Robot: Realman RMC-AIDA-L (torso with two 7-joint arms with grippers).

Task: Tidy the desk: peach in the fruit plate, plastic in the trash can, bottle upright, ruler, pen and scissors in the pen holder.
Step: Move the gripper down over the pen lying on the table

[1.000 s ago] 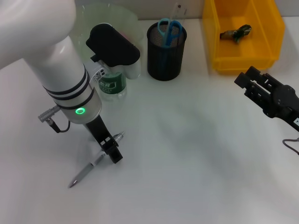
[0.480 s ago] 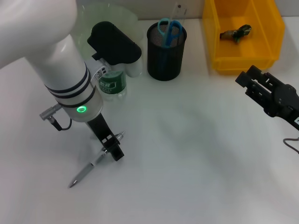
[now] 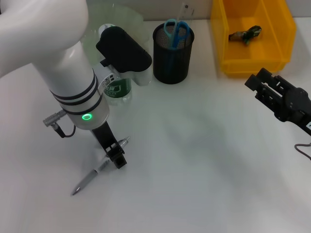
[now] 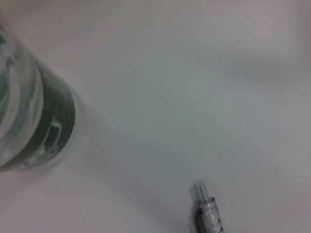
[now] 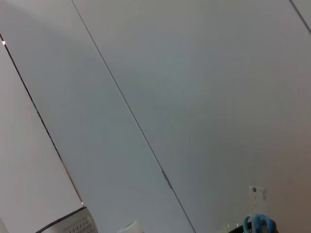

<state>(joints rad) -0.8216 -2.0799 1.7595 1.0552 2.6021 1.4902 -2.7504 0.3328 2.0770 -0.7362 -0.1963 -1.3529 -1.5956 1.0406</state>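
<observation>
Head view, whole desk: the left gripper (image 3: 115, 156) stood low over the white desk (image 3: 194, 160), its dark fingers down on the middle of the silver pen (image 3: 100, 166), which lay slantwise near the desk's front left. Whether the fingers were clamped on the pen or merely astride it could not be told from here. The right gripper (image 3: 257, 86) hung idle at the right, just in front of the yellow bin; its finger state could not be told.

Left wrist view: only the pen's clicker end (image 4: 206, 211) and the green-labelled side of the clear plastic bottle (image 4: 34, 121), the two well apart on bare desk. This arm's own fingers were out of shot.

Right wrist view: aimed upward at pale wall panels (image 5: 160, 97) with thin seams; the blue scissor handles (image 5: 258, 224) just showed at the edge. No desk surface in it.

Containers:
- Black mesh pen holder (image 3: 173, 53), upright at the back centre, held blue-handled scissors (image 3: 175, 30) and a clear ruler (image 3: 185, 10) sticking up behind them.
- Yellow bin (image 3: 252, 36), back right, held a crumpled dark piece of plastic wrapper (image 3: 245, 34).
- Pale green fruit plate (image 3: 114, 14), back left, largely hidden by the left arm; contents not visible.
- Bottle (image 3: 116, 90), standing upright in front of the plate, partly behind the arm.

Surface: plain white, matte.
</observation>
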